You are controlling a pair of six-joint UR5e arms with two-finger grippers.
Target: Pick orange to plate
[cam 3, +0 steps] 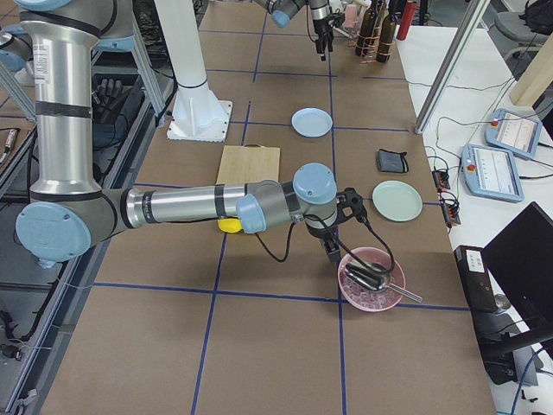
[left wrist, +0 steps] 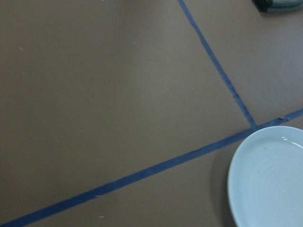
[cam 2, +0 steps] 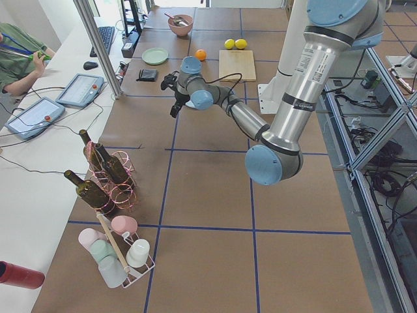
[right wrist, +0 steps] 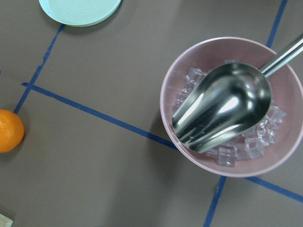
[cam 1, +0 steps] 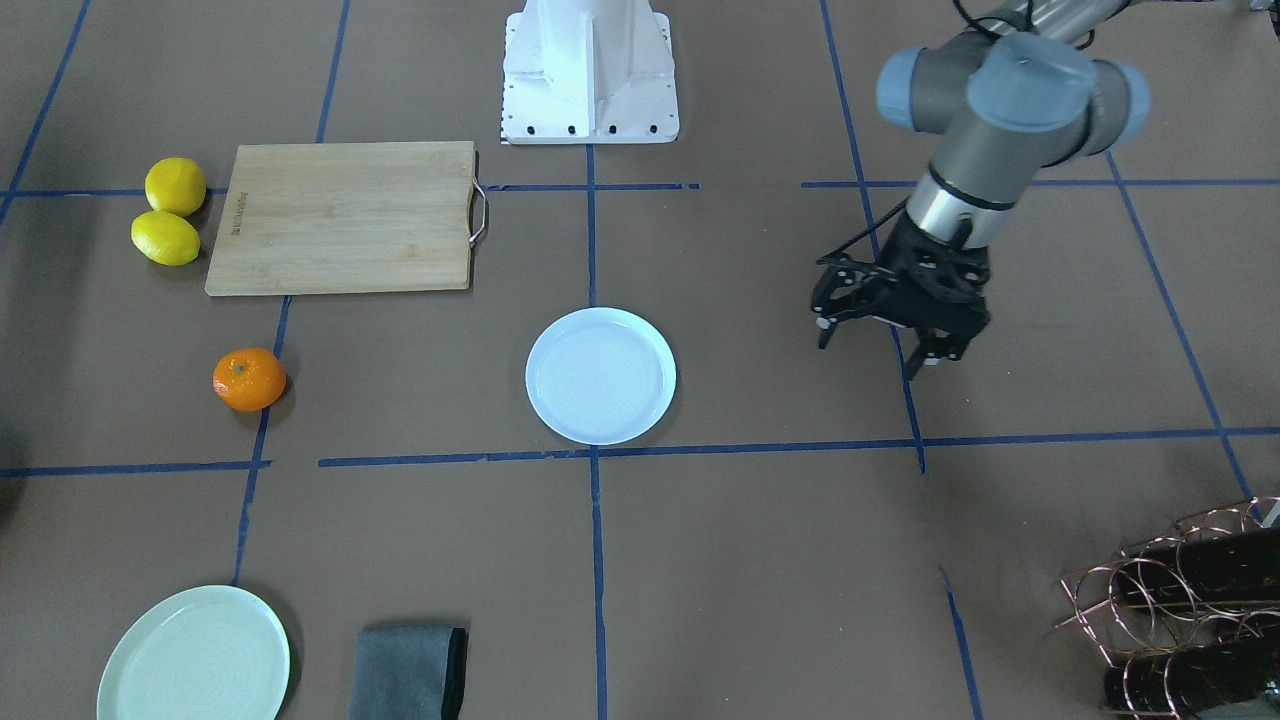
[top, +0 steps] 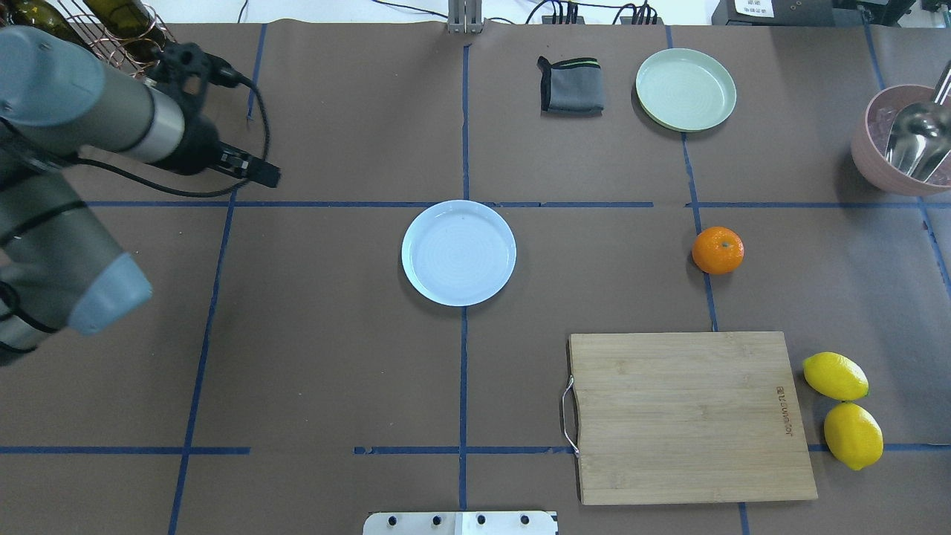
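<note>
**Loose orange (cam 1: 249,379) on counter (cam 1: 760,560), off the plate (cam 1: 601,375)**

Front view: orange sits well left of the plate, near the cutting board (cam 1: 342,217). Right of the plate, left jaws hang released, empty.
Overhead: orange lies right of plate.
Right-end view: right jaws beside pink bowl (cam 3: 384,303); open, empty.

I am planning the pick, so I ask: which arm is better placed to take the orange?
Probably the right: its wrist camera shows the orange close by, while the left gripper hangs on the other side of the plate, far from it.
</note>
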